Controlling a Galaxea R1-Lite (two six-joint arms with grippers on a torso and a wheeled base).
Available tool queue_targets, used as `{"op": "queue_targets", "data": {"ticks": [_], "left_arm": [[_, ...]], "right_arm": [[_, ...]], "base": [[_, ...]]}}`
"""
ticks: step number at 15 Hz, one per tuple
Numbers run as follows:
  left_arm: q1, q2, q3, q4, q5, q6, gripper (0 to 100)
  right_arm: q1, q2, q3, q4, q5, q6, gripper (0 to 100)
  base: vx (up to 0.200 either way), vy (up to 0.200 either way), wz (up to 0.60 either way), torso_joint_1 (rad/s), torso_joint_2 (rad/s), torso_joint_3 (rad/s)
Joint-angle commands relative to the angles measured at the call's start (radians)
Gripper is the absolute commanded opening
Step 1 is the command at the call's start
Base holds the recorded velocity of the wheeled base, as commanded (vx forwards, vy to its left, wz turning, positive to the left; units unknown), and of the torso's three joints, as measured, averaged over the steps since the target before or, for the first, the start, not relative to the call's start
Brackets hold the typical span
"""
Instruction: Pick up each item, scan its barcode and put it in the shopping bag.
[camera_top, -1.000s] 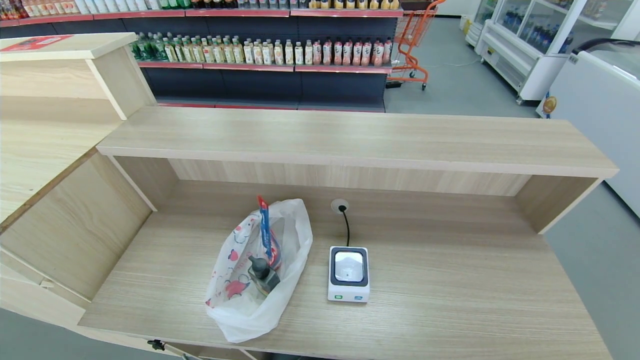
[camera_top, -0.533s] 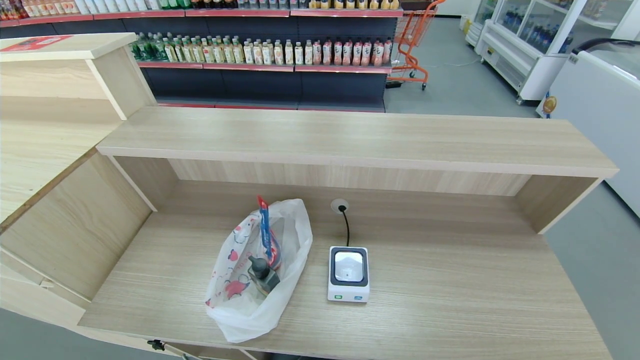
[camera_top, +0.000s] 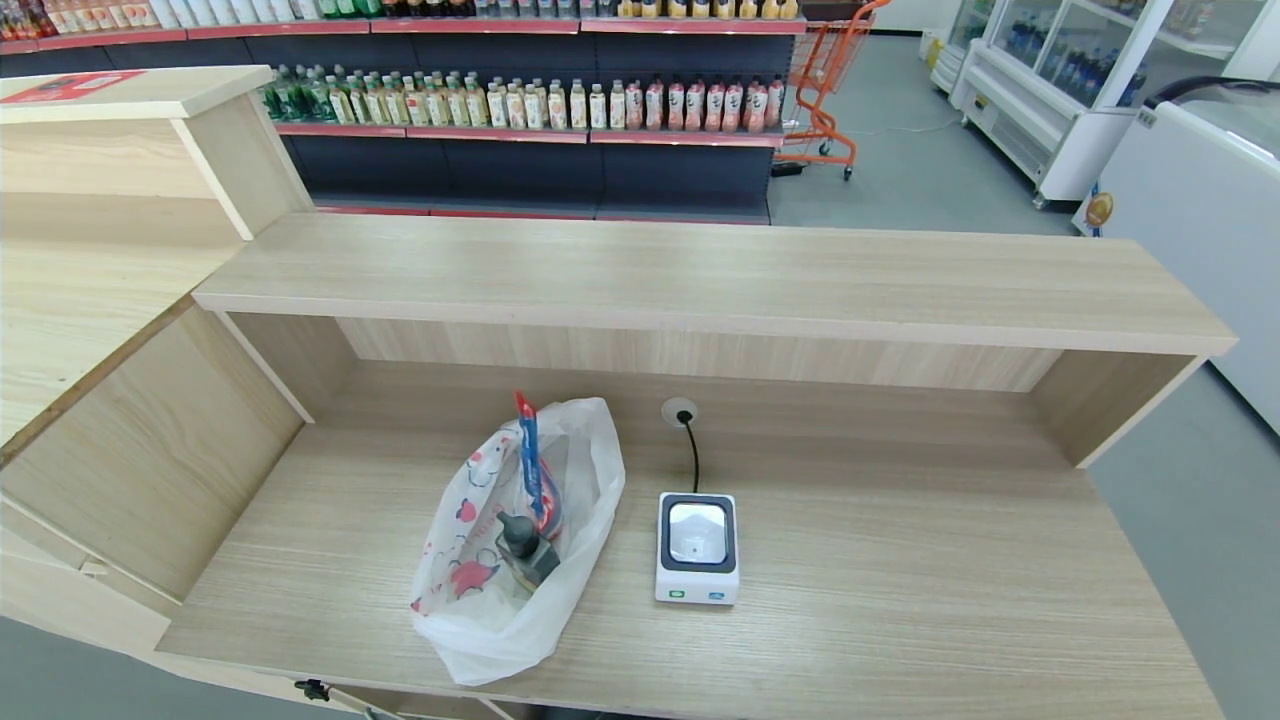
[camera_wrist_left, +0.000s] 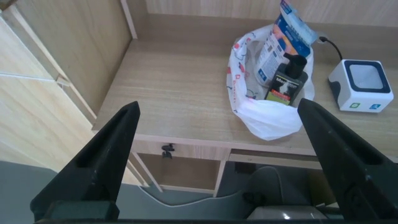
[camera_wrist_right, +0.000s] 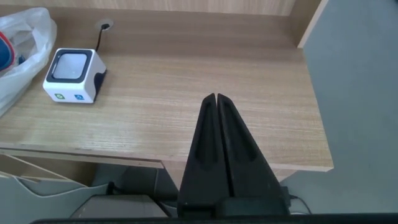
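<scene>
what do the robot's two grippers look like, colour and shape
Both are plain matte black, with no markings I can see. The left gripper has two long, flat fingers that narrow from a broad base to slim tips. The right gripper has the same tapering black fingers on a blocky black base.

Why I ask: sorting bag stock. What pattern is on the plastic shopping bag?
White plastic shopping bag with red-pink cartoon prints; clearest in head view.

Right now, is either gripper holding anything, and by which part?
Nothing is held. The left gripper is open and empty; the right gripper is shut on nothing.
</scene>
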Motion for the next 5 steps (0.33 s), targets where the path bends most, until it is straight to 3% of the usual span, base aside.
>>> {"op": "queue_targets", "data": {"ticks": [1, 5], "left_arm": [[0.000, 0.001, 0.000, 0.000, 0.000, 0.000, 100], [0.000, 0.001, 0.000, 0.000, 0.000, 0.000, 100]], "right_arm": [[0.000, 0.002, 0.000, 0.000, 0.000, -0.001, 0], [0.002, 0.002, 0.000, 0.000, 0.000, -0.001, 0]], "base": [[0.000, 0.000, 0.00, 0.000, 0.00, 0.000], [0.000, 0.000, 0.00, 0.000, 0.00, 0.000]]}}
